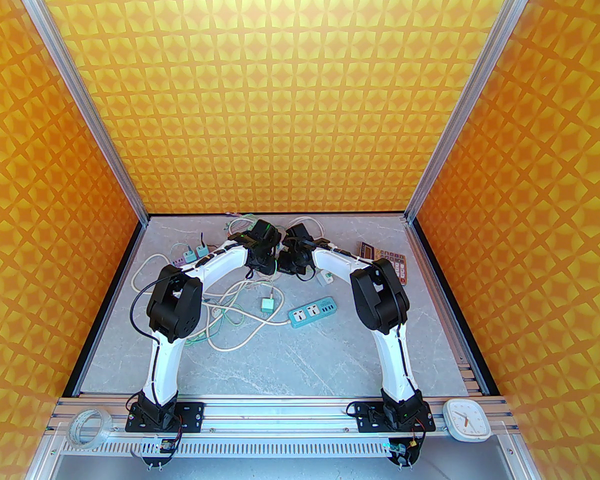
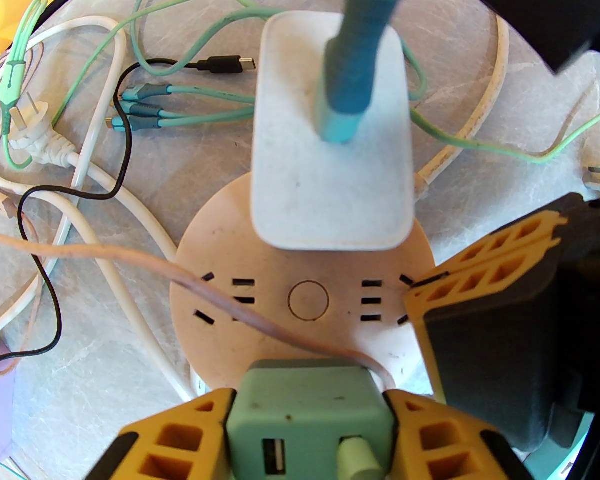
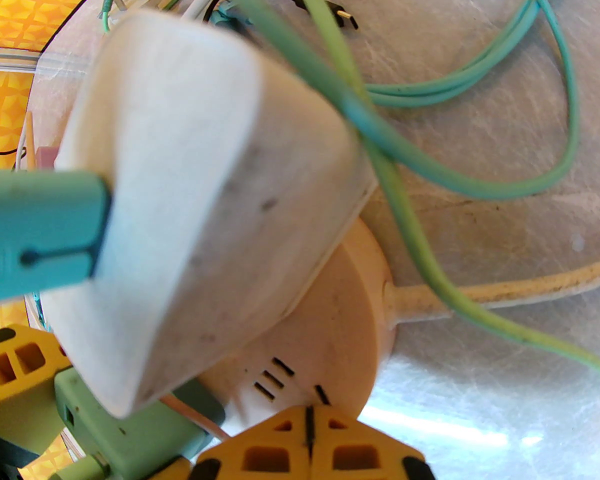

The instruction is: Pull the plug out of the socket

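A round beige socket (image 2: 260,328) lies on the table under both grippers. A large white adapter (image 2: 330,168) with a teal cable stands plugged into its far half. At its near edge is a green plug (image 2: 310,418) with USB ports; my left gripper (image 2: 310,435) is shut on it, one yellow finger on each side. Whether its prongs still sit in the socket is hidden. My right gripper (image 3: 310,448) is shut, its tips resting on the socket (image 3: 330,328) top near the rim, to the right of the green plug (image 3: 130,433).
Loose white, teal and black cables (image 2: 105,133) tangle around the socket. A blue power strip (image 1: 312,312), a small green adapter (image 1: 266,305) and a calculator (image 1: 387,263) lie nearby. A clock (image 1: 466,419) and tape roll (image 1: 89,429) sit on the front rail.
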`<action>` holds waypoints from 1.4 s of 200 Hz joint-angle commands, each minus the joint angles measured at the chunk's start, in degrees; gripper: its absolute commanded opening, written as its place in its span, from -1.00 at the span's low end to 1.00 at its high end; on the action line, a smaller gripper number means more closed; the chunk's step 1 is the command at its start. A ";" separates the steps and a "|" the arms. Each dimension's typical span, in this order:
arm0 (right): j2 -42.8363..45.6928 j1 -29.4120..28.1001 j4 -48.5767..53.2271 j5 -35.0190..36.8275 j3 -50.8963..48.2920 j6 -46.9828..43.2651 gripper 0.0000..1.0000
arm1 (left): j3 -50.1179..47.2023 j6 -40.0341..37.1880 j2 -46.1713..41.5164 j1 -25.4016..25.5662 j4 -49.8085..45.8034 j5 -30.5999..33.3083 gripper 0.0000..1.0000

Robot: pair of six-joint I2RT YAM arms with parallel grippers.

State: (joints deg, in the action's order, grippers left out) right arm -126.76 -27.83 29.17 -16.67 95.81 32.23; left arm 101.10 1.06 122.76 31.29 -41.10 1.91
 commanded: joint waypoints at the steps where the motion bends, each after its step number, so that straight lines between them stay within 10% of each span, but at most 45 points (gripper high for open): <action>1: -6.09 -1.00 10.16 6.03 -2.63 -0.84 -1.00 | 0.80 0.38 -2.66 0.31 4.07 -1.46 -1.00; 70: -6.04 -1.00 10.15 5.95 -2.65 -0.91 -1.00 | -1.61 5.16 -6.03 -4.23 7.35 -13.44 -1.00; 173: -6.26 -1.03 10.34 6.04 -2.40 -0.91 -1.00 | 1.95 -1.81 -0.07 2.18 2.57 4.10 -1.00; 280: -6.26 -1.17 10.54 6.38 -2.29 -1.11 -1.00 | -1.52 7.76 -6.15 -5.55 6.93 -17.37 -1.00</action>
State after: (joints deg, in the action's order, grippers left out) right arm -126.82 -28.42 29.98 -14.48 96.66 32.21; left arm 98.56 5.15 121.56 26.55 -38.63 -9.15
